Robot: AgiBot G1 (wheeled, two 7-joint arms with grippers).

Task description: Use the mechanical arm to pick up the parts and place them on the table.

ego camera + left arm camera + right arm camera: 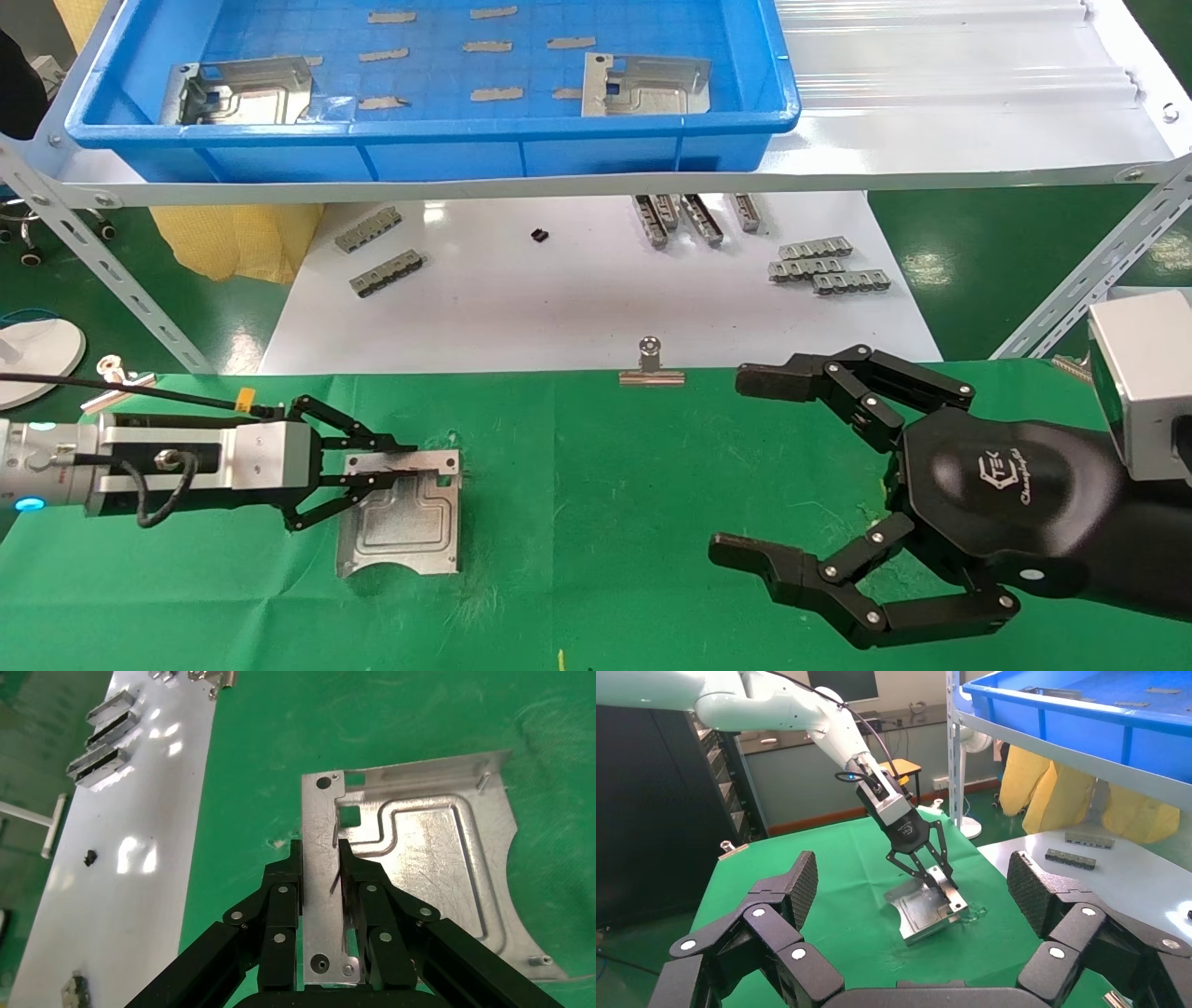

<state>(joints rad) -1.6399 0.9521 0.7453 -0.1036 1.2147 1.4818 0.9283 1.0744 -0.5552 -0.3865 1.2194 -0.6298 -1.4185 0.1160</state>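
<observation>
One silver part lies on the green table at the front left, its curved notch towards me. My left gripper is shut on the part's folded rim. The left wrist view shows its fingertips clamped on either side of the rim of the part. The right wrist view shows the same part, held at its far edge. My right gripper is wide open and empty above the cloth at the right. Two more parts lie in the blue bin.
The blue bin stands on a white metal shelf at the back. A white sheet below the shelf carries several grey toothed strips. A silver binder clip grips the cloth's far edge. Slanted shelf legs stand at both sides.
</observation>
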